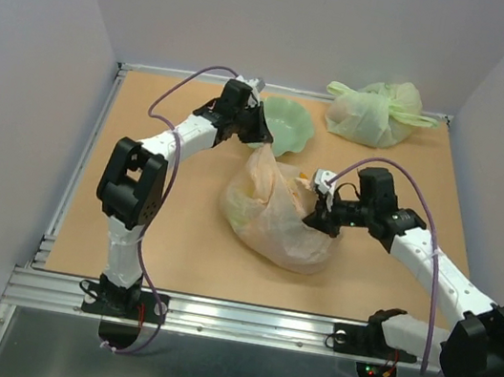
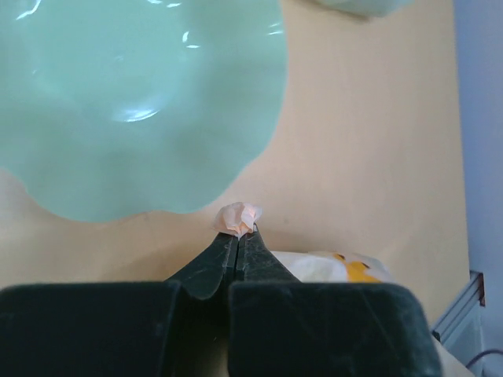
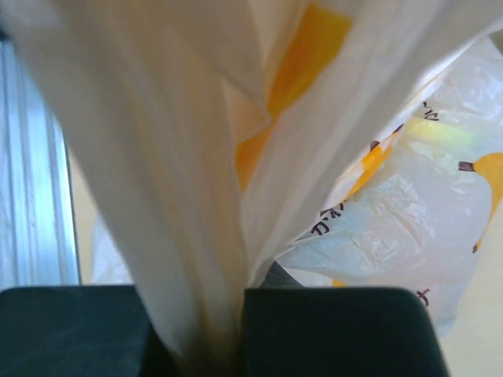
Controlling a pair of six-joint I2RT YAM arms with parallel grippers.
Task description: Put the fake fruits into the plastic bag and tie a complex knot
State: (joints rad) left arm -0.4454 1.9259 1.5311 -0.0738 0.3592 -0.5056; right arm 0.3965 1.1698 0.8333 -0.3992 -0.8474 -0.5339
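The chief risk is at the left gripper (image 2: pixel 238 234). Its fingers are pressed together on only a small crumpled tip of the bag (image 1: pixel 278 217), with just a nub of film poking past them. A hard pull toward 11 o'clock could slip that tip out or tear the thin plastic, and the mouth would drop open. A second risk, as I judge it, concerns the fruits (image 1: pixel 242 203). They show only as faint yellow-green and orange tints through the film, apparently inside. If one side goes slack while the other is hauled across for the knot, the bag could tip and spill them onto the table (image 1: pixel 175 243). The bowl (image 1: pixel 288 123) lies just beside the left claw, at 12 o'clock from the bag, and a sweeping crossing move could knock it. The green bag (image 1: pixel 377 114) at 1 o'clock is well apart. The right gripper (image 1: pixel 315 217) has a fuller bite, clamped on a thick gathered fold, so it looks the safer hold. The left arm reaches far forward with its elbow raised and its wrist over the bag's 11 o'clock corner. The right arm comes in from 4 o'clock with its forearm bent inward and its claw at the bag's 3 o'clock side. The bag sits mid-table between them.
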